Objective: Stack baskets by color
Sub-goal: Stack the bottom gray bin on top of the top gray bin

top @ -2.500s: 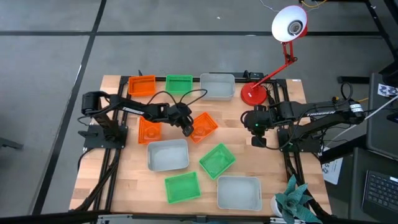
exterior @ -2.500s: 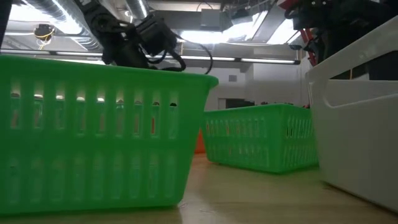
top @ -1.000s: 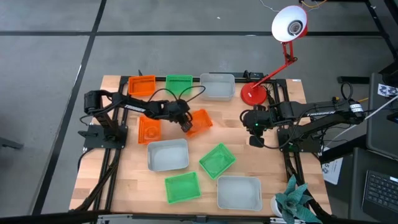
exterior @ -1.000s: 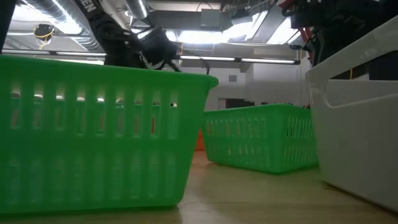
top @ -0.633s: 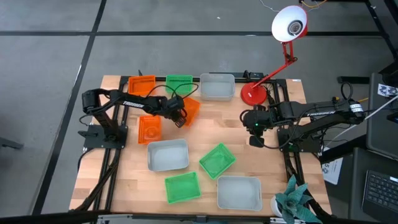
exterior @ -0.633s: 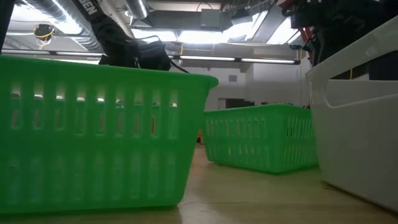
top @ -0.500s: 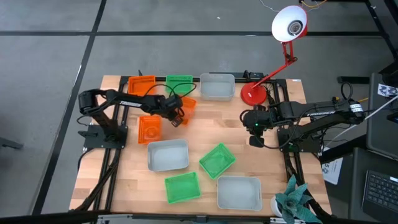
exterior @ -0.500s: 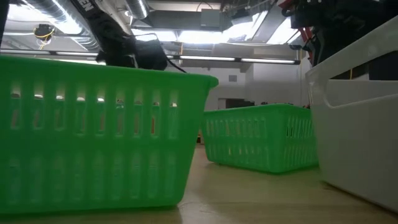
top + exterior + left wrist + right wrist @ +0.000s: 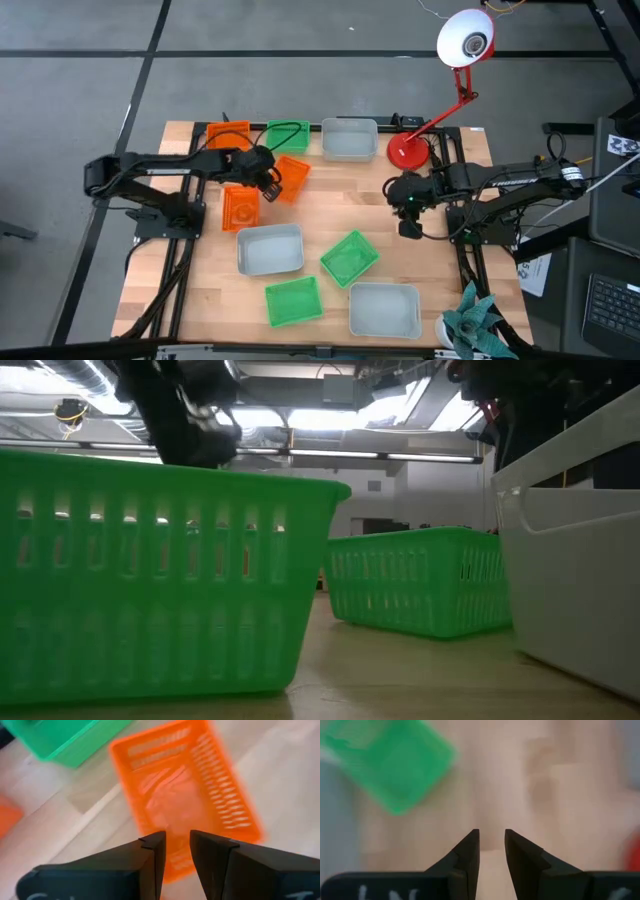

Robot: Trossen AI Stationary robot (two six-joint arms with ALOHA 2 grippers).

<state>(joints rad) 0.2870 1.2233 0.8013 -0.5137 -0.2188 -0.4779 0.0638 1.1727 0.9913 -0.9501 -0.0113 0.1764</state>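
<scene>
My left gripper (image 9: 270,183) is part open and empty, above an orange basket (image 9: 291,177) that rests on the table's far left part. A second orange basket (image 9: 240,208) lies flat just nearside of it, a third (image 9: 228,136) at the far edge beside a green basket (image 9: 288,133) and a grey-white one (image 9: 350,138). Two more green baskets (image 9: 349,257) (image 9: 293,300) and two more grey-white ones (image 9: 270,248) (image 9: 384,308) rest on their bottoms on the near half. My right gripper (image 9: 410,218) hangs open over bare wood at the right, nothing between its fingers. My left gripper has nothing between its two fingers; the orange basket lies below them. The fingers slant down from the table's left. The basket juts out beyond the fingertips toward the right, turned at an angle and resting flat on the table.
A red-based desk lamp (image 9: 408,150) stands at the far right, its white head high over the edge. Cables loop over the green basket at the far edge. Bare wood shows in the table's middle (image 9: 350,195). In the low view a green basket (image 9: 160,580) fills the foreground.
My left gripper has gone up and toward the table's left and far edges, and the orange basket has moved off the table's middle. The basket now rests on the table beside the two orange baskets at the left. My right gripper has kept its place.
</scene>
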